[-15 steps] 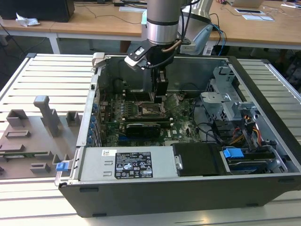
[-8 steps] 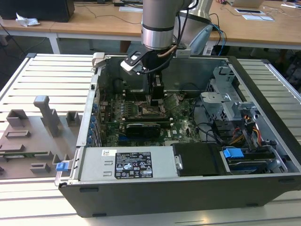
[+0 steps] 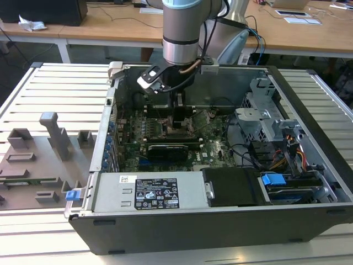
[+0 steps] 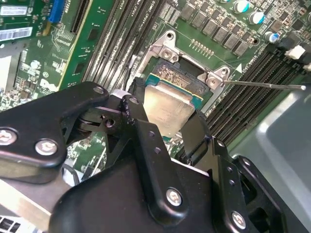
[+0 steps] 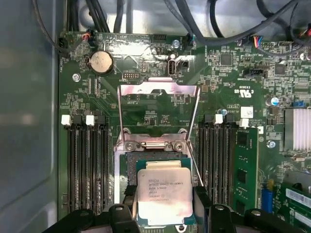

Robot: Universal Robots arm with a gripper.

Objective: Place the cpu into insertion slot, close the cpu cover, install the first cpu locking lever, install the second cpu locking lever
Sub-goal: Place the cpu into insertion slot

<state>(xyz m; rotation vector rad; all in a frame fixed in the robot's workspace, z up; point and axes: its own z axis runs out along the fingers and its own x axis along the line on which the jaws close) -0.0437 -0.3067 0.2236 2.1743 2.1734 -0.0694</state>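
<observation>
My arm points straight down into the computer case, fingers clamped on the cpu above the socket.

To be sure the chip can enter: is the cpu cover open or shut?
Open. In the first wrist view the cpu cover is folded back off the socket, its window framing board.

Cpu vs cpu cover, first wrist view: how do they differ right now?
The cpu is a solid plate; the cpu cover is a frame with a large open window. The cpu is gripped in the pincer; the cpu cover stands swung open, untouched. Both are silvery and squarish.
</observation>
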